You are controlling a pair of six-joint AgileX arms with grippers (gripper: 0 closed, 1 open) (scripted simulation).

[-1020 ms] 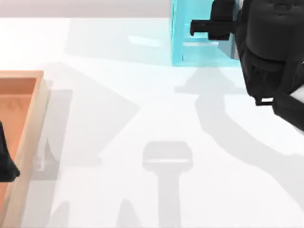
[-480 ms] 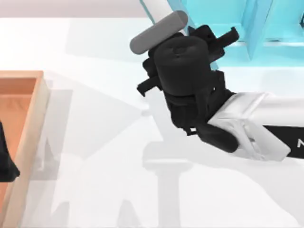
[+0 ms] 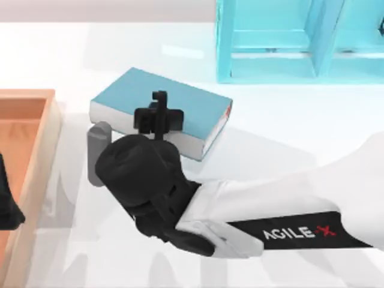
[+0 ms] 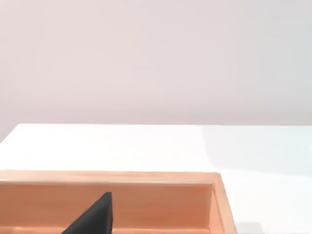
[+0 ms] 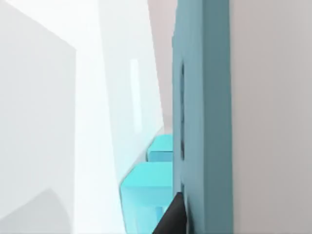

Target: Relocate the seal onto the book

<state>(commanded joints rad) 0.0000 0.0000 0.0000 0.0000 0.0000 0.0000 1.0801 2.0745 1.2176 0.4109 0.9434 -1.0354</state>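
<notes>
Seal placement over the book is in hand; the seal itself cannot be made out.

At the left edge of the table (image 3: pixel 270 138) the wooden tray (image 3: pixel 36 150) is seen, with the left gripper (image 3: pixel 7 204) parked over it as a dark shape; whether it is open cannot be told. Just to the right is the book (image 3: pixel 192 105), teal, flat, with its red mark at the right corner. The right gripper (image 3: pixel 158 114) is held above the book's near edge; the book is held in it. The light-blue shelf rack (image 3: pixel 288 42) stands at the far right. It is judged that a gentle lowering and release of the book on the table is called for next.
</notes>
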